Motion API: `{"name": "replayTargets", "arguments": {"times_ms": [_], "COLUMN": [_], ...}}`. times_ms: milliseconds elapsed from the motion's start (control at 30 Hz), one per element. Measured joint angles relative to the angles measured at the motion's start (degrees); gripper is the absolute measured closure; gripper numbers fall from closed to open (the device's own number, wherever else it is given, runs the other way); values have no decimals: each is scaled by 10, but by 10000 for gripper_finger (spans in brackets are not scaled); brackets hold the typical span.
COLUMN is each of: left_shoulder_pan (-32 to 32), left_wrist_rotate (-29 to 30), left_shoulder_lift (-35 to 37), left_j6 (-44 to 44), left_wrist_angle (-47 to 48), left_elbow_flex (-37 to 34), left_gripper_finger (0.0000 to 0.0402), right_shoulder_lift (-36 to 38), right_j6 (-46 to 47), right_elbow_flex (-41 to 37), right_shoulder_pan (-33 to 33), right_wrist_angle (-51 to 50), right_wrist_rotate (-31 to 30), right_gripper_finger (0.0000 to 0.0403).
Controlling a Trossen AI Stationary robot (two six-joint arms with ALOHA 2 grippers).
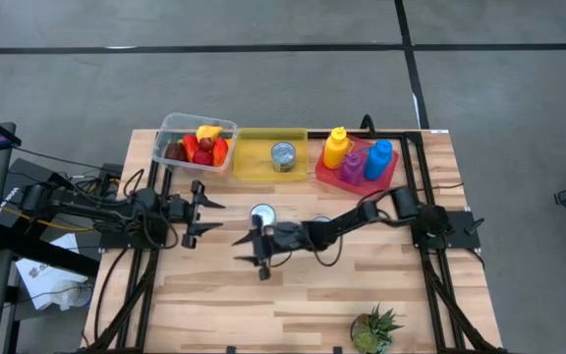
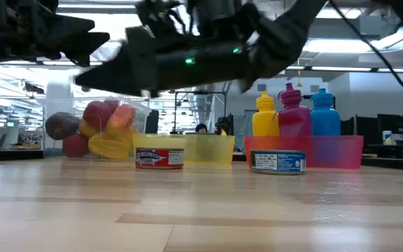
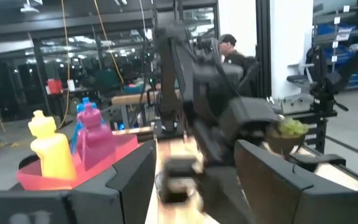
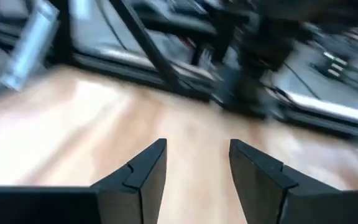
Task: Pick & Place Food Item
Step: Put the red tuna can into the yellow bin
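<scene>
- Cans: two sit loose on the table, one (image 1: 262,214) just beside your right gripper (image 1: 256,253), the other (image 1: 320,224) under that arm's forearm, and a third (image 1: 283,155) is in the yellow bin (image 1: 250,157).
- Your right gripper hangs above the wood, fingers parted with nothing between them; the right wrist view shows only bare table in the gap.
- Your left gripper (image 1: 204,212) waits near the fruit tub (image 1: 175,130), fingers apart and empty too.
- Handling, as I judge it: a can is stiff, fairly heavy and slick-sided, so take it across the round wall and squeeze squarely.
- The low view gives you what the overhead hides: the red label (image 2: 159,158) and the blue label (image 2: 278,162), both cans upright.
- The overhead shows which arm is which.
</scene>
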State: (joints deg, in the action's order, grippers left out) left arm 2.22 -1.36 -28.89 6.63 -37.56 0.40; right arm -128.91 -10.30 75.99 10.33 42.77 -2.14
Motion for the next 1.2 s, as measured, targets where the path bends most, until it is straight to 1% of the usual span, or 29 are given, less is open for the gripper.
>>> {"name": "replayTargets", "arguments": {"times_ms": [67, 100, 133, 200, 267, 333, 500, 600, 700, 867, 967, 1200], "left_shoulder_pan": [0, 0, 0, 0, 0, 0, 0, 0, 0, 0, 0, 0], "left_wrist_rotate": [0, 0, 0, 0, 0, 0, 0, 0, 0, 0, 2, 15], "left_shoulder_lift": [0, 0, 0, 0, 0, 0, 0, 0, 0, 0, 0, 0], "left_j6": [0, 0, 0, -2, -5, -5, -5, -5, -4, 0, 0, 4], "left_wrist_angle": [14, 20, 26, 36, 43, 45, 46, 51, 54, 57, 56, 55], "left_elbow_flex": [0, 0, 0, 0, 0, 0, 0, 0, 0, 0, 0, 0], "left_gripper_finger": [192, 192, 192, 192, 192, 192, 192, 192, 192, 192, 192, 192], "right_shoulder_lift": [29, 45, 62, 95, 122, 131, 134, 134, 134, 134, 134, 133], "right_j6": [-19, -28, -34, -44, -47, -49, -89, -91, -100, -145, -145, -162], "right_elbow_flex": [-28, -38, -44, -44, -43, -43, -26, -5, 4, 5, 5, 5], "right_shoulder_pan": [1, 4, 7, 7, 3, -4, -20, -27, -34, -33, -32, -39], "right_wrist_angle": [-40, -77, -124, -226, -313, -370, -454, -506, -521, -528, -537, -535], "right_wrist_rotate": [-47, -77, -106, -142, -155, -156, -159, -159, -157, -143, -133, -133], "right_gripper_finger": [239, 239, 239, 239, 239, 239, 227, 215, 208, 207, 208, 209]}}
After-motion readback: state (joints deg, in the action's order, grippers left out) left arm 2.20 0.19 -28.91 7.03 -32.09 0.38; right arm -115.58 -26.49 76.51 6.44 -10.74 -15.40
